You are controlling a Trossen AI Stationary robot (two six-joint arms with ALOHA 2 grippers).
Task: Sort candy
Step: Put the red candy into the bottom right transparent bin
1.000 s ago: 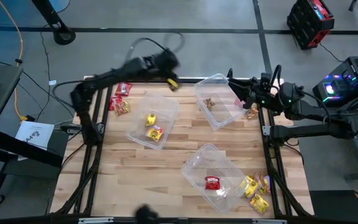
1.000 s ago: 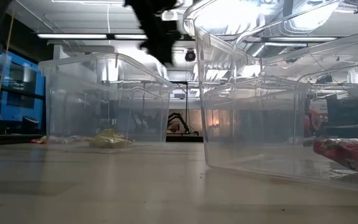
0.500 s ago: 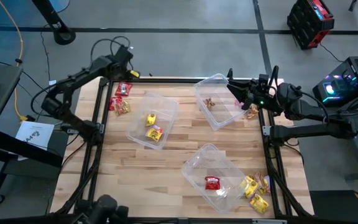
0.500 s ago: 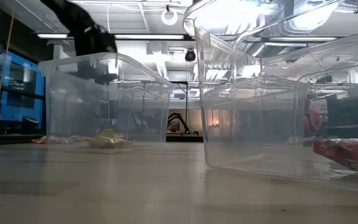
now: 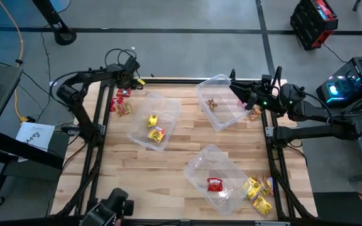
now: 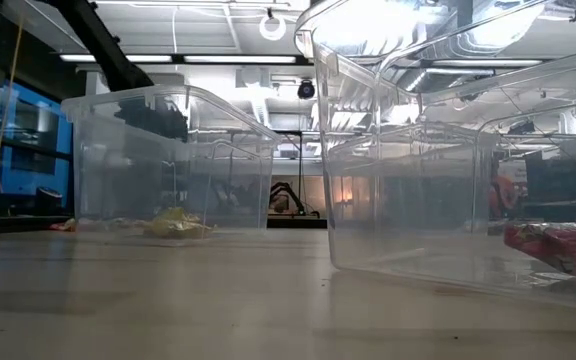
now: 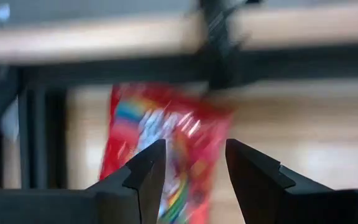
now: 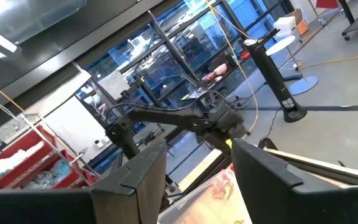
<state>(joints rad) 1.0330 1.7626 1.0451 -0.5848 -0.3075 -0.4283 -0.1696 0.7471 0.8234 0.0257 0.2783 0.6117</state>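
My left gripper (image 5: 129, 78) is open and empty, at the table's far left corner, just above a red candy packet (image 5: 124, 91) that lies on the wood. In the left wrist view the packet (image 7: 166, 143) shows beyond the gap between my fingers (image 7: 196, 180). More red and gold packets (image 5: 123, 108) lie beside it. My right gripper (image 5: 234, 85) is open and empty by the far right tub's (image 5: 220, 100) corner, and it is also seen in the right wrist view (image 8: 199, 180).
Three clear tubs stand on the table. The left one (image 5: 168, 103) holds yellow packets, the far right one a brown-gold packet (image 5: 212, 103), the near one (image 5: 200, 160) a red packet (image 5: 215, 184). Loose yellow packets (image 5: 259, 191) lie near right, and a brown-gold one (image 5: 254, 113) lies by the right edge.
My left gripper has swung from above the table's far middle toward the left edge. It has then come down over the red packets at the far left corner.
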